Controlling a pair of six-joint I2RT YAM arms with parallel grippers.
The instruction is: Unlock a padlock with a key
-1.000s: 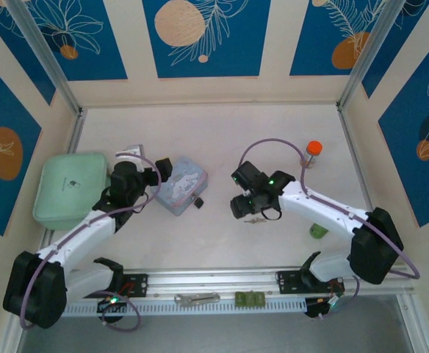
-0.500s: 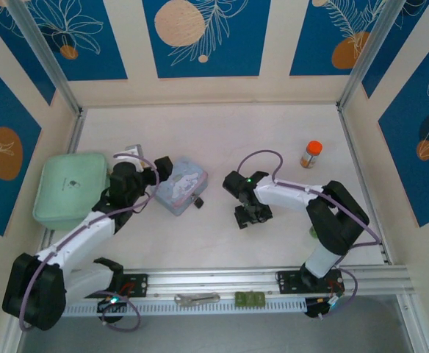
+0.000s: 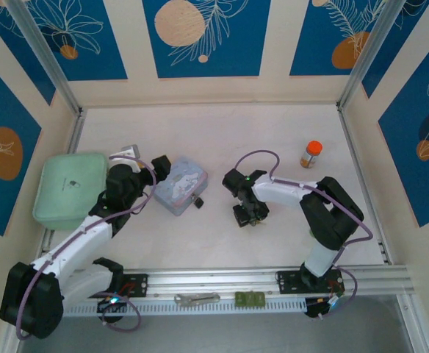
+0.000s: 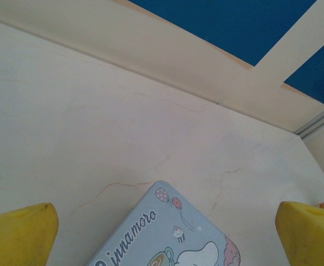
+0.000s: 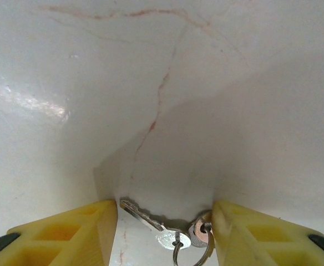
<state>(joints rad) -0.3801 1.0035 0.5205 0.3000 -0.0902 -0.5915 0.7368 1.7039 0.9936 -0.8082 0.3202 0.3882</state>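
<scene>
we are straddling the key with the right end effector half open, gripping nothing yet, the padlock lying untouched.

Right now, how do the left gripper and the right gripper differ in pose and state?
The left gripper stands wide open by the light-blue tin, holding nothing; the right gripper is narrower, with the key lying between its fingers. The left gripper is tilted toward the back wall; the right gripper points down, fingertips at the table. Whether the right one already pinches the key I cannot tell. Both have yellow fingers.
</scene>
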